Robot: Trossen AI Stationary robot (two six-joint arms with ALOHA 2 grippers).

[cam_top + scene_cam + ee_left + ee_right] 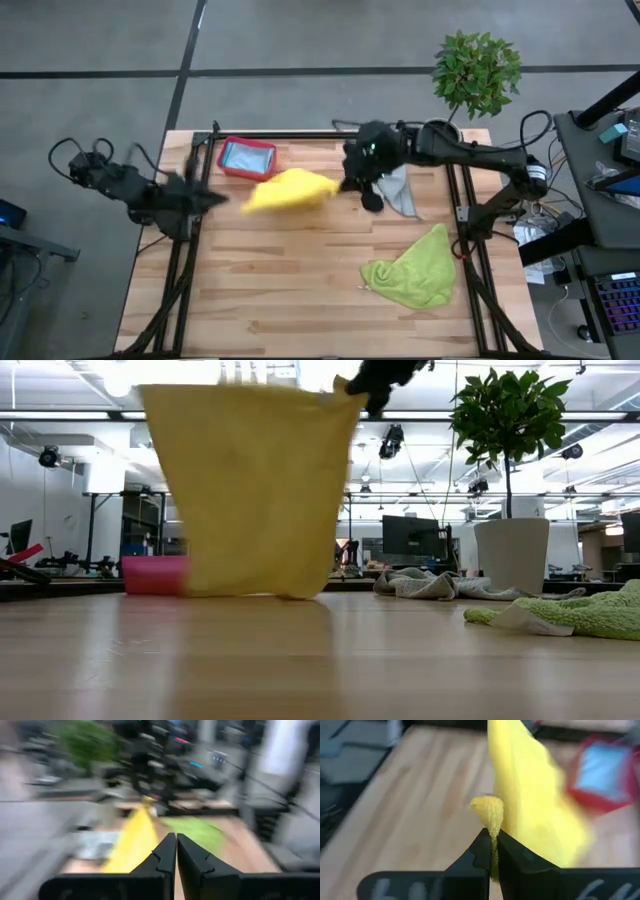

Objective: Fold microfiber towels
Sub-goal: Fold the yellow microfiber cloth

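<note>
Pinched between the closed jaws of the right gripper point(493, 851) is a corner of a soft yellow microfiber towel point(530, 795), which hangs lifted above the wooden table point(300, 270), stretching away from those jaws toward a pink-red rectangular plastic bin point(246, 158). A crumpled grey cloth point(400, 192) lies just beside that gripper, and a rumpled lime green towel point(415, 268) is seen well apart from it. The left gripper point(176, 851) is held with jaws pressed together on nothing, the yellow towel ahead of them.
</note>
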